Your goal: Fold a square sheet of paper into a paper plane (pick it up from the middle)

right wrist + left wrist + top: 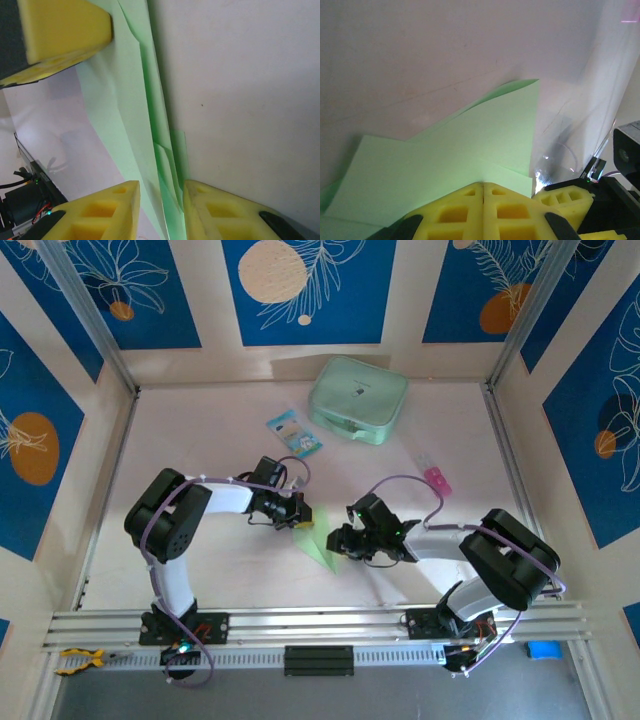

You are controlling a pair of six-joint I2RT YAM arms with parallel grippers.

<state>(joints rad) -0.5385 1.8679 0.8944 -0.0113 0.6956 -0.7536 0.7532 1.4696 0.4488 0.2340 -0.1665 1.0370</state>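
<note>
The sheet of paper (318,548) is raised in a fold on the table (220,440), just toward six o'clock of its middle. The left gripper (303,517) is pinching the sheet's eleven o'clock end, and the right gripper (338,542) is straddling its three o'clock edge. The zip case (358,400) is sitting far back at twelve o'clock, the printed packet (294,433) is lying near the case's eight o'clock side, and a small wrapper (436,479) is lying at two o'clock.

1. The white bench (190,430) is evenly lit.
2. Cream walls (407,300) on three sides carry blue panels (340,290) printed with white leaves and orange or cream discs.
3. Aluminium posts (92,325) slant at the back corners, and a rail (320,625) runs along the near edge.
</note>
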